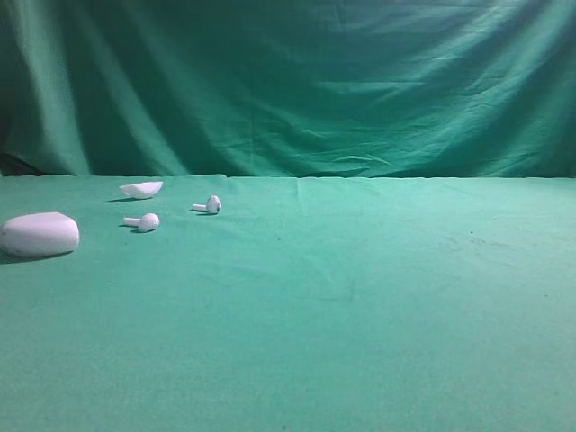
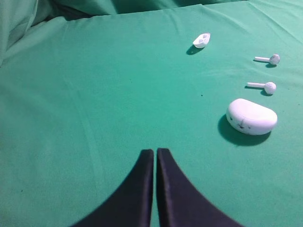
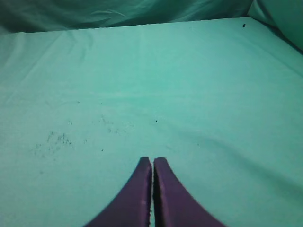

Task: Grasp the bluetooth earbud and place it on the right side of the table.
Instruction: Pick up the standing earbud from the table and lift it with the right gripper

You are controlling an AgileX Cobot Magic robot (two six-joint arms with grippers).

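Note:
Two white bluetooth earbuds lie on the green table (image 1: 360, 297) at the left: one (image 1: 144, 221) nearer, the other (image 1: 209, 206) a little farther back and to its right. The left wrist view shows both, one earbud (image 2: 263, 86) close to the case and the other earbud (image 2: 270, 59) beyond it. My left gripper (image 2: 155, 151) is shut and empty, well short of them and to their left. My right gripper (image 3: 152, 160) is shut over bare cloth, holding nothing. Neither arm shows in the exterior view.
A white oval case (image 1: 39, 234) sits at the far left edge, also in the left wrist view as the case (image 2: 251, 117). A white half-shell piece (image 1: 142, 189) lies behind the earbuds. A green curtain (image 1: 288, 81) hangs at the back.

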